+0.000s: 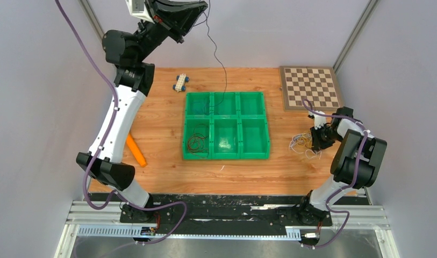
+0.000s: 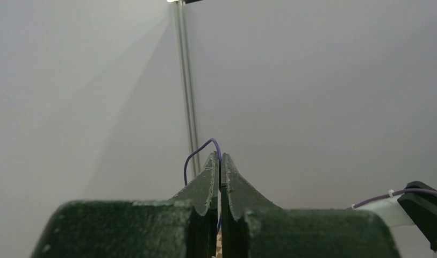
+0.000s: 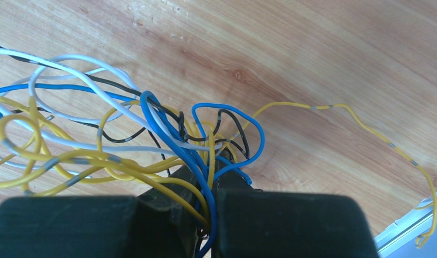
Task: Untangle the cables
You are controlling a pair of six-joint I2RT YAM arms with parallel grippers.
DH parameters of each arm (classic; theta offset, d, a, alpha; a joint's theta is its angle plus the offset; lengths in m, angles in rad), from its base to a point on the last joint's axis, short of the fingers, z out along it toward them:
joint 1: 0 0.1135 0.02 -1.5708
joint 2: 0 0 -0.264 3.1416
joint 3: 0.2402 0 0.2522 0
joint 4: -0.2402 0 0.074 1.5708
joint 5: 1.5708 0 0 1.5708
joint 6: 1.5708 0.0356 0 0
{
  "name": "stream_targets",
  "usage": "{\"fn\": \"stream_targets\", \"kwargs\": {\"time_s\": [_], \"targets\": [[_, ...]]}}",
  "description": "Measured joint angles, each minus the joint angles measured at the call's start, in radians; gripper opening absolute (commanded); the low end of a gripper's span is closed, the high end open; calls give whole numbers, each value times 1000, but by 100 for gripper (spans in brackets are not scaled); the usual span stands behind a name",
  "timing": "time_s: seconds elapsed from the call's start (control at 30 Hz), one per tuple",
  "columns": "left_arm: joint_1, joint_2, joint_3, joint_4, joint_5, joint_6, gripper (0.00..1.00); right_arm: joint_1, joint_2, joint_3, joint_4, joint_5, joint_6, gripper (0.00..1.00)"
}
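Observation:
My left gripper [image 1: 197,12] is raised high at the back, shut on a thin dark purple cable [image 2: 198,150] that loops over its fingertips [image 2: 220,161]. That cable [image 1: 216,55] hangs down towards the back middle compartment of the green bin [image 1: 227,157]. My right gripper [image 1: 314,141] is low on the table to the right of the bin. It is shut on a tangle of yellow, blue, white and black cables [image 1: 301,144]. In the right wrist view blue and yellow strands [image 3: 151,115] run between its fingers [image 3: 210,177].
Dark red cables [image 1: 197,140] lie in the bin's front left compartment. A small toy car [image 1: 180,82] sits behind the bin. An orange stick [image 1: 135,150] lies at the left by my left arm. A chessboard [image 1: 311,87] lies at the back right.

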Motion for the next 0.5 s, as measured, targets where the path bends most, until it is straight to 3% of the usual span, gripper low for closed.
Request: {"fn": "stream_targets", "kwargs": {"time_s": [0.27,0.5], "targets": [[-31,15,196,3,-11,5,0,1,0,0,0,-2,0,7],[-51,23,224,8,-25,9,0,1,0,0,0,-6,0,7]]}}
